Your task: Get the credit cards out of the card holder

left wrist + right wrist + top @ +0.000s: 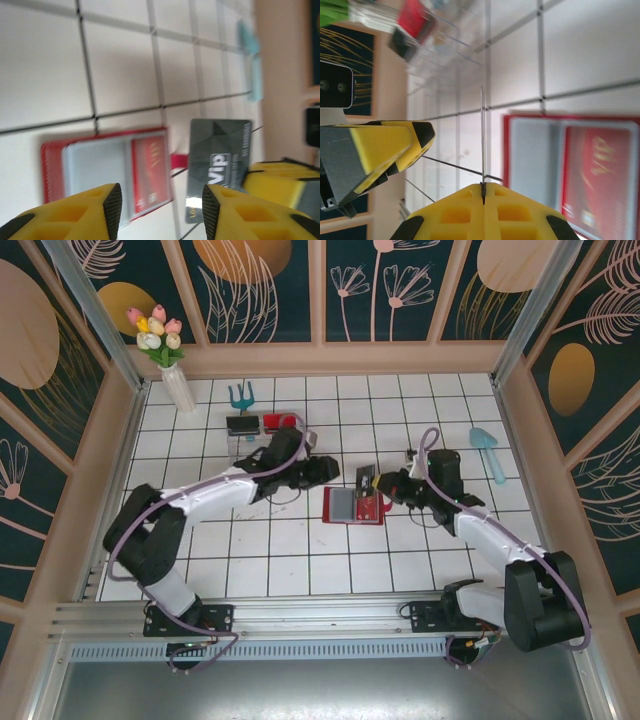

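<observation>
The red card holder (pixel 353 506) lies open on the white tiles, grey-blue pockets up (pixel 95 170) (pixel 532 165). A red credit card (pixel 150 172) (pixel 597 175) sits in its pocket on the tab side. My right gripper (pixel 382 486) (pixel 483 187) is shut on a greyish credit card (pixel 366 480) marked "Vip" (pixel 218 162), held upright above the floor beside the holder's tab; in the right wrist view that card (pixel 482 135) shows edge-on. My left gripper (pixel 328 472) (pixel 161 210) hangs open above the holder's far edge, nothing between its fingers.
A clear plastic stand (pixel 262 426) (pixel 437 47) with a black and a red tray stands behind the left arm. A vase of tulips (pixel 170 365) is at the back left, a teal rake (pixel 240 396) beside it, a teal scoop (pixel 488 451) at the right.
</observation>
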Motion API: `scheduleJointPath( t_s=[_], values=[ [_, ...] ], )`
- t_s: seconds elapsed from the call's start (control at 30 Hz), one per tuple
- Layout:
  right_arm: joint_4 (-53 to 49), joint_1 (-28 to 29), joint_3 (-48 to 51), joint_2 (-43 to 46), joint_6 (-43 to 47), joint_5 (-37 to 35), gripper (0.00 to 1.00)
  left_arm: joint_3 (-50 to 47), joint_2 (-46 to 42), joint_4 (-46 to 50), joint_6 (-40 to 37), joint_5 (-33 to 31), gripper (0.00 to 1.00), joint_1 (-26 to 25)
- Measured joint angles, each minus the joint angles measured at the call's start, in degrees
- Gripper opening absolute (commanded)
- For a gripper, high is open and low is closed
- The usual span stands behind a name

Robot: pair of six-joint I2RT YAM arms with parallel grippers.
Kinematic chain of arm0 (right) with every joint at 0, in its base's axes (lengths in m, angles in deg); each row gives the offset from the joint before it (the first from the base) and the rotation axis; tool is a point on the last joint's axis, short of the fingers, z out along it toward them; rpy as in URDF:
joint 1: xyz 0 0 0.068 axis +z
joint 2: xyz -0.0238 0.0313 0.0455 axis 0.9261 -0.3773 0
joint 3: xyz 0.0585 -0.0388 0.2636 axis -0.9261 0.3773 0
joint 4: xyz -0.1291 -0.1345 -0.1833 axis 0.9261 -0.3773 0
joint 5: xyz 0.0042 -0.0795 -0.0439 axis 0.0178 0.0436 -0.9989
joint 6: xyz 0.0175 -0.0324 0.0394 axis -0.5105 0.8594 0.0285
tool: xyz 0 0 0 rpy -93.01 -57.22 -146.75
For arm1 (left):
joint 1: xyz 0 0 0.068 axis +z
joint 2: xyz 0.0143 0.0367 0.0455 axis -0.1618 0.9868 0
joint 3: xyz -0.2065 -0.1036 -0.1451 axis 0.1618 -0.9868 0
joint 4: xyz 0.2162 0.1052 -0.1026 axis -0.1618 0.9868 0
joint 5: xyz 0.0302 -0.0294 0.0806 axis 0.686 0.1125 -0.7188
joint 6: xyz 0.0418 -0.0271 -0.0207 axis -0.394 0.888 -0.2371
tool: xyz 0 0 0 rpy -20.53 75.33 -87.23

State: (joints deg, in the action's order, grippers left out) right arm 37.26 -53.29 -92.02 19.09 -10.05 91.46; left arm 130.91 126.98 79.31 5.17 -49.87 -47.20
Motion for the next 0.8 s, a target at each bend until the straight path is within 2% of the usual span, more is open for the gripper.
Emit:
scheduleJointPath(
  t_s=[0.2, 0.4, 0.57, 0.8],
  values=[
    [4.85, -0.17, -6.99, -0.94, -4.63, 3.87, 0.00, -1.25, -6.97, -11.61, 3.10, 6.60, 0.45, 5.64],
    [12.70, -0.20, -12.74, -5.07, -10.27, 9.25, 0.00, -5.53, -8.17, -22.77, 6.69, 15.02, 0.40, 9.42],
    [17.05, 0.31, -16.68, -8.90, -12.72, 13.35, 0.00, -5.81, -8.09, -27.32, 7.69, 20.28, 0.38, 9.86],
    [21.90, 2.16, -19.87, -13.84, -15.28, 17.05, 0.00, -5.81, -7.89, -30.36, 8.83, 23.12, 0.31, 9.88]
  ],
)
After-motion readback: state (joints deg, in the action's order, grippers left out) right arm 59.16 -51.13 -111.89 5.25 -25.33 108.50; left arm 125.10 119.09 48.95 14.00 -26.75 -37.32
